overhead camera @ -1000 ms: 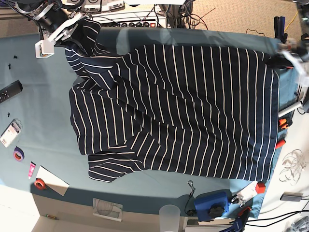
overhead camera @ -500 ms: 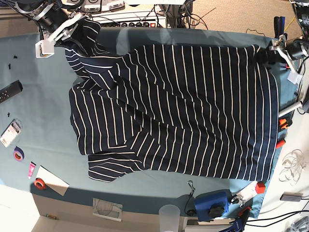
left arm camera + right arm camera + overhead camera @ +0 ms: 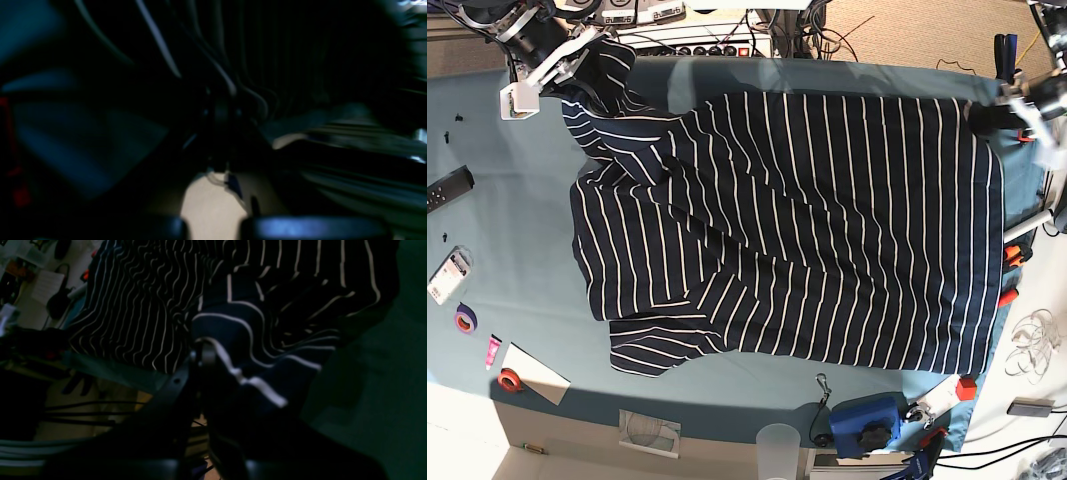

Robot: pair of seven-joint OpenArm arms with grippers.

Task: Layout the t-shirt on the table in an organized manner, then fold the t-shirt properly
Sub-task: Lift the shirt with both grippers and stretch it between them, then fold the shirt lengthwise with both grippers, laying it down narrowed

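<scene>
Striped t-shirt (image 3: 797, 230) spread across the teal table (image 3: 507, 250), right gripper (image 3: 201, 355) jaws clamped on a bunched sleeve fold, left gripper (image 3: 987, 112) jaws closed on the hem corner, fabric stretching away between both grips

No legible text, label, brand, number or sign in any view. Base view: a small flat packet (image 3: 449, 275) near the table's (image 3: 517, 210) left edge carries markings too small to resolve. A white sheet (image 3: 649, 432) at the bottom edge shows a faint drawing, not lettering. Both wrist views are dark and blurred; a pale paper (image 3: 46, 285) at upper left of the right wrist view shows no readable print.
</scene>
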